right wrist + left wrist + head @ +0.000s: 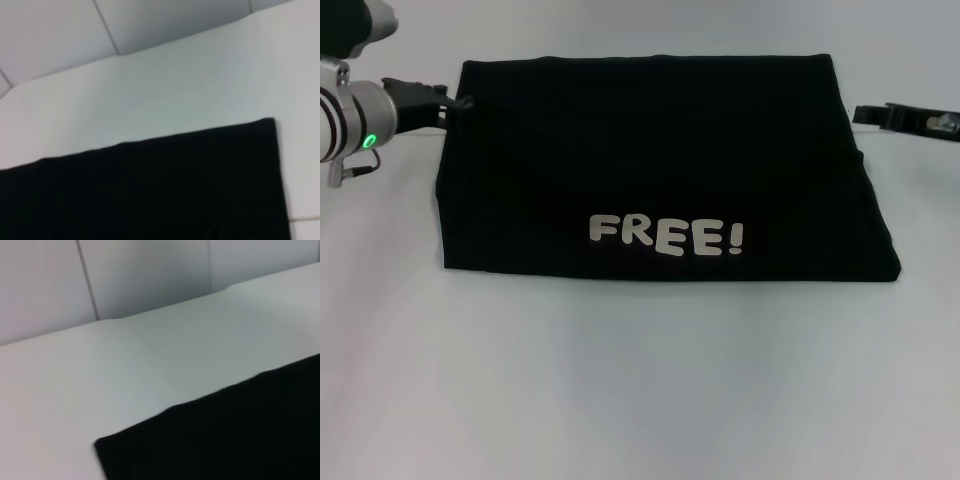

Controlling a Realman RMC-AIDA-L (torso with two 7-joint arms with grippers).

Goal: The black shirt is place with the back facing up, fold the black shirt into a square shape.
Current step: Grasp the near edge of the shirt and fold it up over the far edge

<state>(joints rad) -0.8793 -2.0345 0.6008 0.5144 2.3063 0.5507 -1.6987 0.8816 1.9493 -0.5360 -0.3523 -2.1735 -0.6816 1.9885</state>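
Black soft fabric T-shirt (pixel 660 170) lies folded on white desk (pixel 620 400); limp, grip far corners; both tools' spread unclear

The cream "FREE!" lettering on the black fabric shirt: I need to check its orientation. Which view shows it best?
The head view: the "FREE!" lettering reads upright, near the black fabric shirt's front edge. Both wrist views show only plain black cloth, no letters.

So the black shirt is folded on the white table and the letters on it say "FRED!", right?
Not quite. The head view shows the letters on the shirt say "FREE!", not "FRED!". It is black, folded, and lying on the white table.
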